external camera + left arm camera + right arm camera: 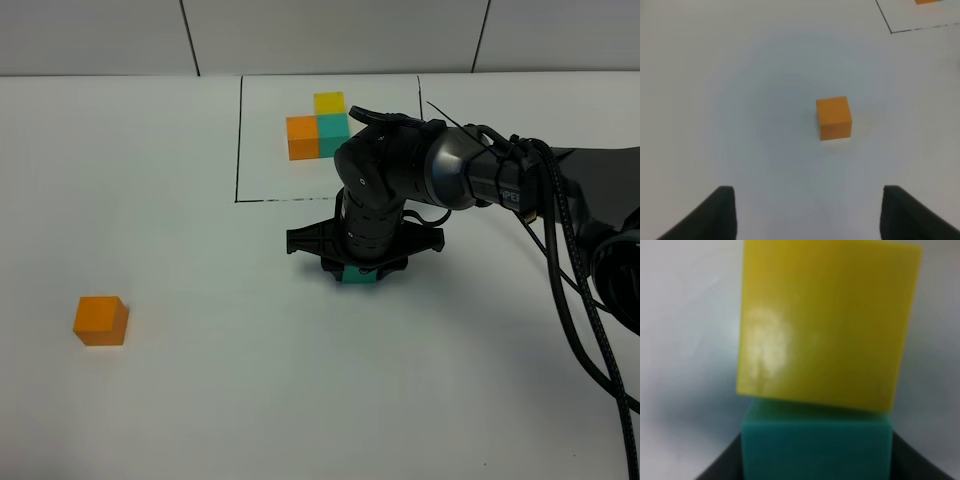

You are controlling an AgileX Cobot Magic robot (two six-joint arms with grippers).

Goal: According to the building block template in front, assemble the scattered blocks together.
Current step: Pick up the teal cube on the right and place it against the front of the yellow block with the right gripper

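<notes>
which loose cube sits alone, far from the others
The loose orange cube, alone at front left; the teal cube and yellow cube sit together at the right gripper.

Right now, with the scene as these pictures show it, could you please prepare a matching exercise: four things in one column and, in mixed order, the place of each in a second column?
Column A
1. small loose orange cube
2. small loose teal cube
3. small loose yellow cube
4. L-shaped template of three cubes

Column B
a. inside the thin black-lined rectangle
b. between the fingers of the right gripper
c. alone on the white table, in front of the open left gripper
d. directly beside the teal cube that the gripper holds

Pairs: 1-c, 2-b, 3-d, 4-a
</notes>
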